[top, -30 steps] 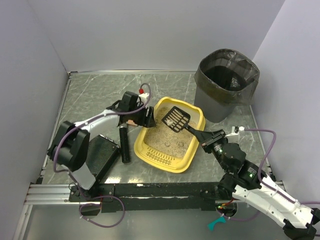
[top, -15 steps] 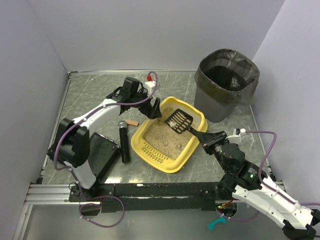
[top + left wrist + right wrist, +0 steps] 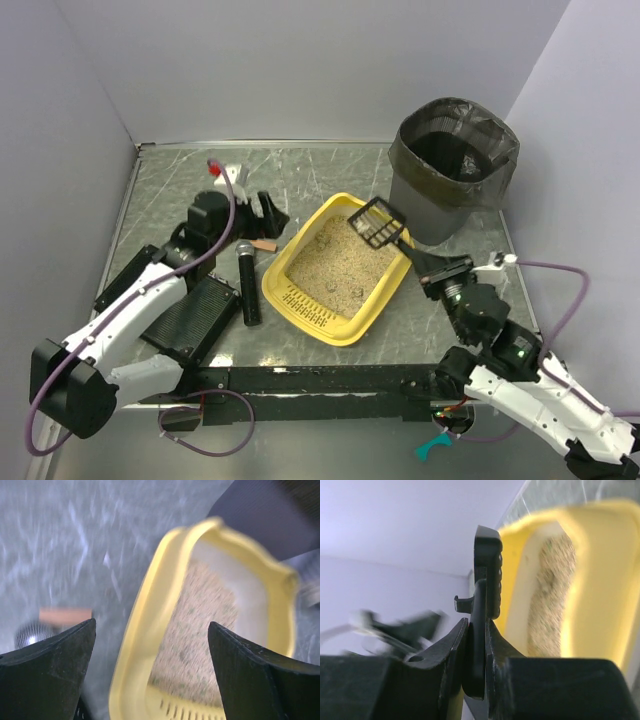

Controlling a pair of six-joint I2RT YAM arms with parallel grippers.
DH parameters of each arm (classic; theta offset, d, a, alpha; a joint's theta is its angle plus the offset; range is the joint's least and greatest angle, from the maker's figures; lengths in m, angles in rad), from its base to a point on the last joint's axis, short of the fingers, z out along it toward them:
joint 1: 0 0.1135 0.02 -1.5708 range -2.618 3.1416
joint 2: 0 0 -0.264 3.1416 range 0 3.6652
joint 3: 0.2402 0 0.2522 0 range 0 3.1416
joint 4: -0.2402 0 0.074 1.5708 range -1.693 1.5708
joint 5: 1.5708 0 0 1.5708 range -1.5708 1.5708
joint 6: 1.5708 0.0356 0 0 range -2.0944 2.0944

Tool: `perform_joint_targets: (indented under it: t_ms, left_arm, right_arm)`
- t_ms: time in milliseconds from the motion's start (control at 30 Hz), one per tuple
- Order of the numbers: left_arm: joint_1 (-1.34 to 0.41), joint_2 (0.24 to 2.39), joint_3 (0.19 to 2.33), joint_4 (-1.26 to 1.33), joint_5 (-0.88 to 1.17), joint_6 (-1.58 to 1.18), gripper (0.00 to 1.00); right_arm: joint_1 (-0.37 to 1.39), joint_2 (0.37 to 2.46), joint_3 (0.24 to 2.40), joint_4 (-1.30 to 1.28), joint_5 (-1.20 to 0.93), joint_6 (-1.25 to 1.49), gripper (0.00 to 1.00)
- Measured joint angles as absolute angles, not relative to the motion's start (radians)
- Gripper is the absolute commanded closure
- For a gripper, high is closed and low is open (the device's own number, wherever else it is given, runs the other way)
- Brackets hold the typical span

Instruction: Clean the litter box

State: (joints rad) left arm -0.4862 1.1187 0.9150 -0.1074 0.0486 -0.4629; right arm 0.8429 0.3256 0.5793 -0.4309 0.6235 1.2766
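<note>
While your right fingers point(image 3: 452, 655) clench the scoop point(image 3: 378, 222) above the far corner of the litter box point(image 3: 275, 280), central on the surface point(image 3: 330, 170), you're mid-transfer; carry it over the bin point(image 3: 455, 175); left fingers point(image 3: 45, 675) gape, empty.

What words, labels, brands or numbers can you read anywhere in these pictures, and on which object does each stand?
None: no readable text shows on the shallow yellow plastic litter box, the dark grey round bin, the black slotted plastic scoop or the black microphone.
</note>
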Motion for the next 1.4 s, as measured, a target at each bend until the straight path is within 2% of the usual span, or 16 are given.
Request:
perform_joint_targets:
  t_ms: [133, 300, 367, 500, 633, 767, 867, 1033, 1233, 1400]
  left_arm:
    - [-0.487, 1.110, 0.770, -0.126, 0.028, -0.548, 0.03]
    - [-0.487, 1.108, 0.707, -0.155, 0.028, -0.587, 0.03]
    - [-0.487, 1.105, 0.707, -0.153, 0.028, -0.592, 0.03]
    - [-0.487, 1.089, 0.707, -0.154, 0.028, -0.597, 0.03]
    - [-0.488, 1.065, 0.707, -0.154, 0.028, -0.599, 0.03]
    - [-0.489, 1.057, 0.707, -0.150, 0.029, -0.598, 0.03]
    - [-0.489, 1.060, 0.707, -0.146, 0.033, -0.595, 0.03]
    - [-0.489, 1.093, 0.707, -0.114, 0.081, -0.568, 0.03]
    - [-0.492, 1.151, 0.707, -0.084, 0.162, -0.516, 0.03]
    - [-0.493, 1.204, 0.724, -0.063, 0.235, -0.466, 0.03]
  right_arm:
    - [0.841, 0.414, 0.776, -0.435, 0.722, 1.217, 1.00]
    - [0.785, 0.521, 0.952, -0.365, 0.812, 1.086, 1.00]
    - [0.699, 0.572, 1.023, -0.349, 0.807, 1.034, 1.00]
    - [0.418, 0.717, 1.196, -0.361, 0.729, 0.967, 1.00]
    - [0.282, 0.880, 1.318, -0.368, 0.676, 0.881, 1.00]
    - [0.258, 1.020, 1.364, -0.352, 0.649, 0.739, 0.98]
    - [0.257, 1.080, 1.309, -0.325, 0.611, 0.596, 0.98]
    - [0.257, 1.097, 1.301, -0.334, 0.612, 0.363, 0.96]
    - [0.257, 1.122, 1.407, -0.325, 0.593, 0.088, 0.95]
    - [0.258, 1.098, 1.420, -0.325, 0.554, 0.025, 0.96]
